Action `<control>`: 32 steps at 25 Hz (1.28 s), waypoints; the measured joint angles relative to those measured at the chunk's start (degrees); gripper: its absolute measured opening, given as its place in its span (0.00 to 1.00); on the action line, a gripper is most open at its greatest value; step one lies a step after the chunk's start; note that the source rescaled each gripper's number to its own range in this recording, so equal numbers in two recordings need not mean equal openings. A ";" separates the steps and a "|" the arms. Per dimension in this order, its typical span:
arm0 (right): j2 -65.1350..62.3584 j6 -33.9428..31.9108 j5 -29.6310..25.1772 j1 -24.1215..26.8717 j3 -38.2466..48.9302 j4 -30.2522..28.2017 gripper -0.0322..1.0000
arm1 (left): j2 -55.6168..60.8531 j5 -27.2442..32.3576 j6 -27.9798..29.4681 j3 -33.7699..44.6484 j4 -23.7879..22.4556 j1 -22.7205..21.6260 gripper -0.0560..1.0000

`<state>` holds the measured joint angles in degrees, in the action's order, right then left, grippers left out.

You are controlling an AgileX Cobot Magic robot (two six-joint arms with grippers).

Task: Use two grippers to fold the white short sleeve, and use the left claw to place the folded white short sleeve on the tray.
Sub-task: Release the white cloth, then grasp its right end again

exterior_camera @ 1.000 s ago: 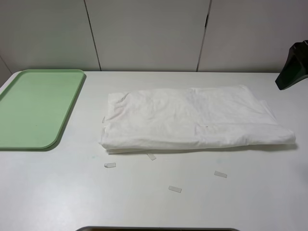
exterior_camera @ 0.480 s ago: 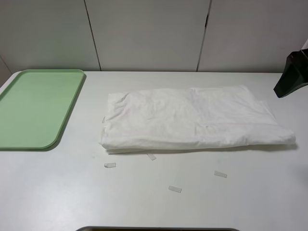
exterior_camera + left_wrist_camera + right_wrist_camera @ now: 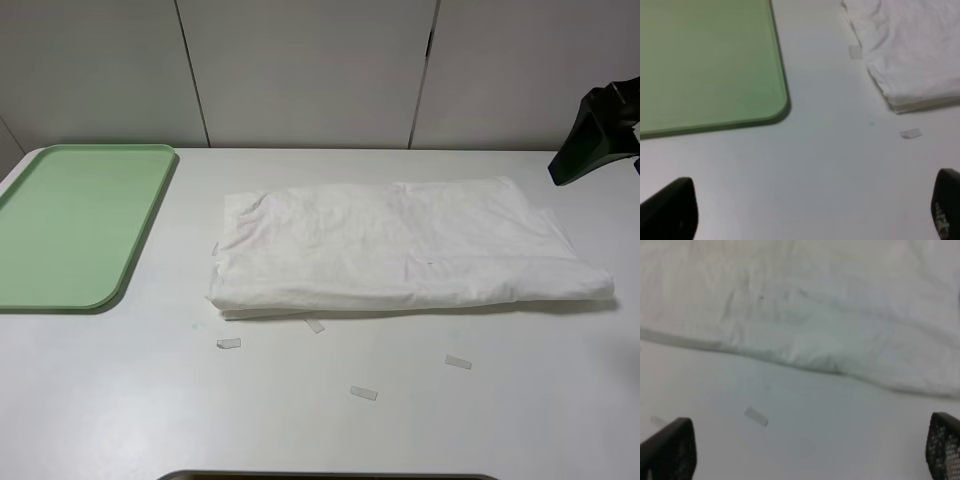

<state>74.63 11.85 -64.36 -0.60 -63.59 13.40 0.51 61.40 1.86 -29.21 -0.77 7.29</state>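
Shirt (image 3: 400,245), white and folded into a long wrinkled band, lies flat at the middle of the table (image 3: 300,430). From it, the green tray (image 3: 70,220) sits at nine o'clock, well apart. Small tape strips (image 3: 364,393) lie near its six o'clock edge. The right arm (image 3: 595,130) hangs at two o'clock, off the cloth. The left gripper (image 3: 807,212) has its fingers spread wide above the table, between tray corner and shirt corner. The right gripper (image 3: 805,452) is likewise spread wide beside the shirt's folded edge.

right arm (image 3: 596,130) cut by frame edge; tray (image 3: 70,225) left side cropped
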 joint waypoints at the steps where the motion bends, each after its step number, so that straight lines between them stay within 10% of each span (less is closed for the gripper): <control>1: 0.00 0.00 0.52 0.00 0.00 0.07 1.00 | 0.00 0.00 0.00 0.00 0.00 -0.32 0.93; 32: 35.44 -0.27 14.73 3.67 -14.26 -11.23 1.00 | 0.00 0.00 0.00 0.00 0.08 -0.42 0.93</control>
<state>110.07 11.59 -49.63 3.07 -77.85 2.17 0.51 61.40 1.86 -29.21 -0.68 6.87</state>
